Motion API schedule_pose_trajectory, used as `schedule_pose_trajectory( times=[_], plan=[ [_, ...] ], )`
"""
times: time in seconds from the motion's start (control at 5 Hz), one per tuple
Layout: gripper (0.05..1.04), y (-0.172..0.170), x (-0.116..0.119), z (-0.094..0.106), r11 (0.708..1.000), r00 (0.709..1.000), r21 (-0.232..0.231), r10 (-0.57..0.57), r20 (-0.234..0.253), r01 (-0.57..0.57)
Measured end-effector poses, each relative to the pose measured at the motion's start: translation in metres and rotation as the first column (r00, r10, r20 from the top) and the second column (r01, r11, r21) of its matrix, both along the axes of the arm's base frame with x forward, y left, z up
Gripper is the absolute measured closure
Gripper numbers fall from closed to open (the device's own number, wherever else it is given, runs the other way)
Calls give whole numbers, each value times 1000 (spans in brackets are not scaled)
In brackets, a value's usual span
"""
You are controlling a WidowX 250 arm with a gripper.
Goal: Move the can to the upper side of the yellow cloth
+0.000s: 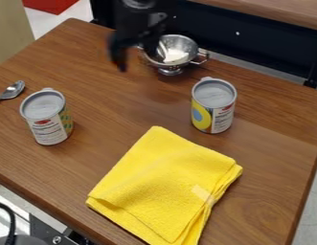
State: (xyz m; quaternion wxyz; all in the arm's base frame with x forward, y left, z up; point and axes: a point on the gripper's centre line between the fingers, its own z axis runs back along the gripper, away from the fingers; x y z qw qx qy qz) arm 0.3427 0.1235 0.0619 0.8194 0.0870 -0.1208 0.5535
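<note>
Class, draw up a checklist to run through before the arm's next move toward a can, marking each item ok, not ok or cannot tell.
1. Left can upright: ok.
2. Right can upright: ok.
3. Yellow cloth spread out fully: not ok, it is folded.
4. Gripper at a can: not ok, it is by the colander.
5. Which can is meant: cannot tell.

The robot's arm (131, 19) is matt-looking black; near its top sits a rounded grey piece (139, 3) with a paler rim; lower down, a small grey patch (158, 18) breaks up the dark casing; the end effector (137, 63) is black too, with two narrow, elongated fingers (116, 50), their outlines blurred.
</note>
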Motion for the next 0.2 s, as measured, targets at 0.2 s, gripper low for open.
schedule_pose_trajectory(
  times=[0.2],
  plan=[
    [85,27,-24,3,989,989,0,-150,4,150]
  ],
)
